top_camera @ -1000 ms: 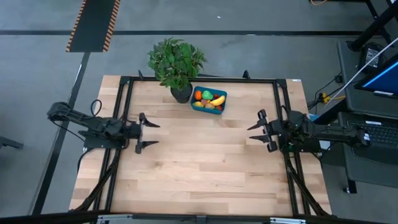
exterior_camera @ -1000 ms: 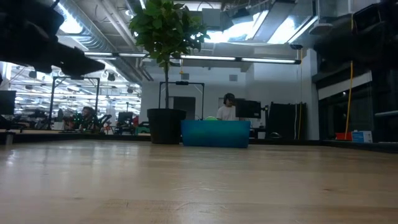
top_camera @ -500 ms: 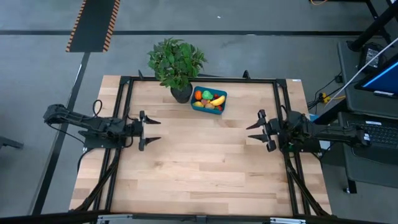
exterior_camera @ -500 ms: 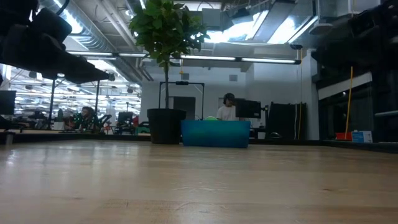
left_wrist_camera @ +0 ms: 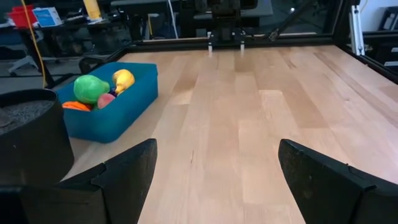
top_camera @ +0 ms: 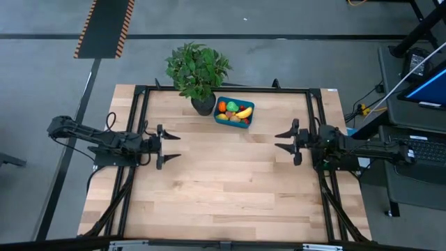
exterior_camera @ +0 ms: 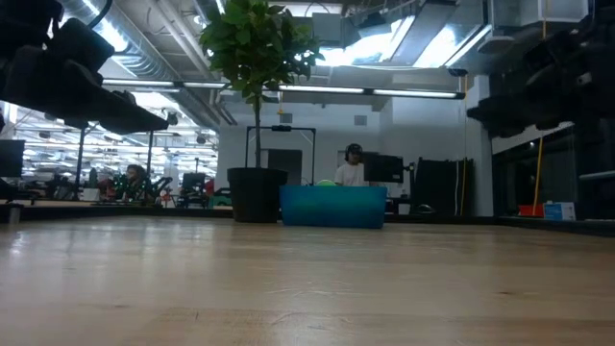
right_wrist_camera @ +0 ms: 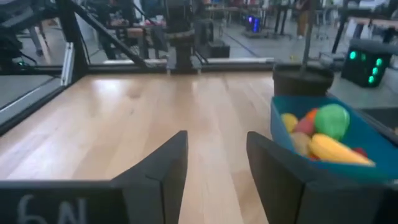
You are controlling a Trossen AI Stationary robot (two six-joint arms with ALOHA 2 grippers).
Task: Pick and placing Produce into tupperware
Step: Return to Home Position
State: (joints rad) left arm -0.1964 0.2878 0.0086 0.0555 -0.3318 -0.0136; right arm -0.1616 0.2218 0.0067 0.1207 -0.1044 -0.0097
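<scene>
The teal tupperware (top_camera: 234,112) rests on its base near the table's far edge, beside the plant pot. It holds the produce (top_camera: 237,110): a yellow banana (right_wrist_camera: 339,149), a green piece (left_wrist_camera: 91,87), and orange and red pieces. My left gripper (top_camera: 174,146) hovers open over the table's left part, pointing right, well short of the tupperware (left_wrist_camera: 118,99). My right gripper (top_camera: 277,140) hovers open over the right part, pointing left, with the tupperware (right_wrist_camera: 329,168) off to its far side. Neither gripper holds anything.
A leafy potted plant (top_camera: 198,70) stands in a dark pot (exterior_camera: 258,195) just left of the tupperware (exterior_camera: 332,206). A black frame (top_camera: 223,89) runs along the table's far edge and both sides. Bare wood lies between the grippers. A person sits in the room beyond the table.
My right gripper has moved toward the table's far edge and a little to the left, and its arm now shows at the low view's upper right. My left gripper has shifted slightly toward the far edge and come down a little. The tupperware and produce have stayed put.
</scene>
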